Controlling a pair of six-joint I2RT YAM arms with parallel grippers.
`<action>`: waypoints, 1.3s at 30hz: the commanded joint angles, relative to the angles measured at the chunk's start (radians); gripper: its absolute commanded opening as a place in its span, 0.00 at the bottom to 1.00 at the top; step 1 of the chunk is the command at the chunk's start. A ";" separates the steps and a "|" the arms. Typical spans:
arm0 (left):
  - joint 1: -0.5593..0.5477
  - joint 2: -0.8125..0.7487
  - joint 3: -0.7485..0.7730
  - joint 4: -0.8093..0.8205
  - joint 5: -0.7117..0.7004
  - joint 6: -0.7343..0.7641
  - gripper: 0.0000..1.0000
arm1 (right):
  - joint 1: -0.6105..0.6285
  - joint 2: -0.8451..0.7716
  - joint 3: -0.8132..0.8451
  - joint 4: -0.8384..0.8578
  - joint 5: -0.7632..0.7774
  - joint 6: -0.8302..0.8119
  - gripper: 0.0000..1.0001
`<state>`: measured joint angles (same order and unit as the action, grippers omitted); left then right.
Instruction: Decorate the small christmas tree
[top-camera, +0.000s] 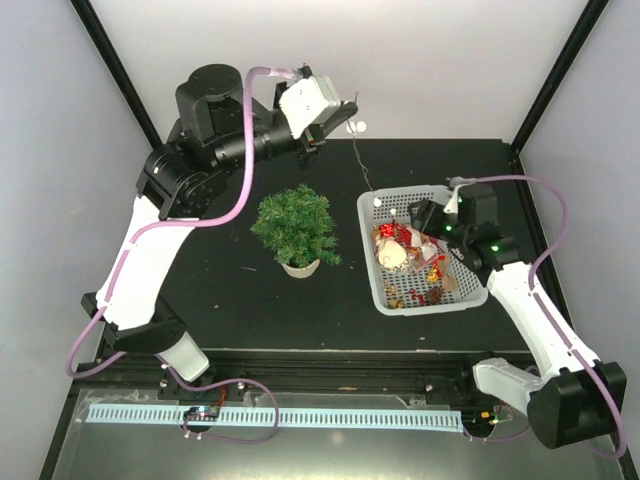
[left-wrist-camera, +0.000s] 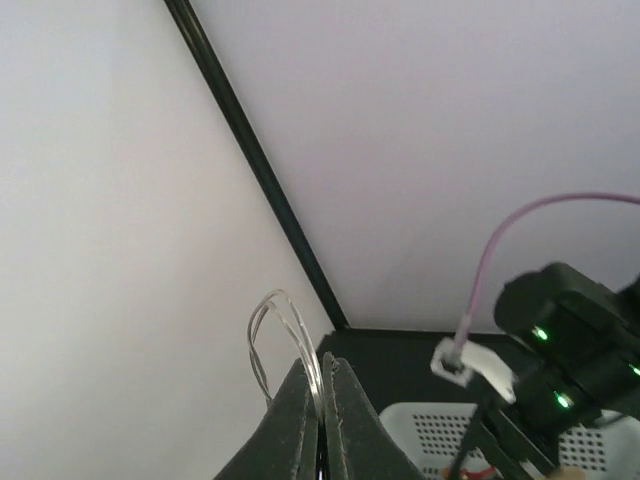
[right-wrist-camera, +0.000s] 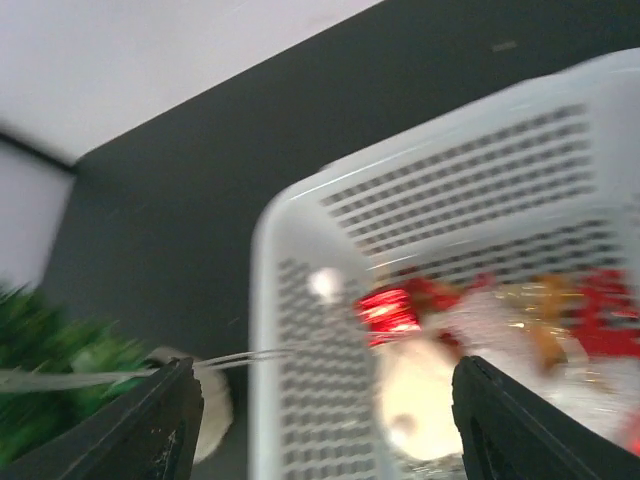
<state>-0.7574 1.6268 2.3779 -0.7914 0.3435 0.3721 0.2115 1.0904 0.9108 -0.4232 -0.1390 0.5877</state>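
Top view: black matte table (top-camera: 250, 310) inside a booth of plain white walls (top-camera: 440, 60) with black frame posts (top-camera: 112, 70) at the back corners; pale slotted rail (top-camera: 300, 416) along the near edge; small christmas tree (top-camera: 296, 225) upright in its whitish pot (top-camera: 300, 267), left of table centre; white perforated basket (top-camera: 385, 298) at 3 o'clock from it, apart, filled with red and gold ornaments (top-camera: 400, 240); left gripper (top-camera: 343, 108) raised at 1 o'clock from the tree, a thin wire (top-camera: 362, 165) hanging from it down to the basket; right gripper (top-camera: 425, 222) low over the basket. Left wrist view: left gripper (left-wrist-camera: 322, 375) pinched tight on a clear loop of the wire (left-wrist-camera: 285, 335); mostly white wall, one black post (left-wrist-camera: 255, 165) running diagonally, table edge and basket (left-wrist-camera: 440, 432) at 5 o'clock. Right wrist view, blurred: right gripper (right-wrist-camera: 325, 372) spread wide, gripping nothing, above the basket (right-wrist-camera: 300, 330) corner; dark table (right-wrist-camera: 200, 190) beyond; tree (right-wrist-camera: 45, 345) at 8 o'clock, wire (right-wrist-camera: 250, 355) crossing between the fingers (right-wrist-camera: 170, 430).
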 joint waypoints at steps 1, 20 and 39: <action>0.001 -0.007 0.060 0.034 -0.062 0.040 0.02 | 0.147 0.006 0.051 0.077 -0.164 -0.085 0.71; -0.001 -0.061 -0.009 0.019 -0.119 0.080 0.02 | 0.197 -0.013 0.095 0.373 -0.661 -0.079 0.76; 0.000 -0.095 -0.010 0.020 -0.133 0.085 0.02 | 0.374 0.023 0.089 0.307 -0.169 -0.270 0.80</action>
<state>-0.7578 1.5726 2.3615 -0.7765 0.2241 0.4530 0.5667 1.0874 0.9855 -0.1482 -0.4873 0.3447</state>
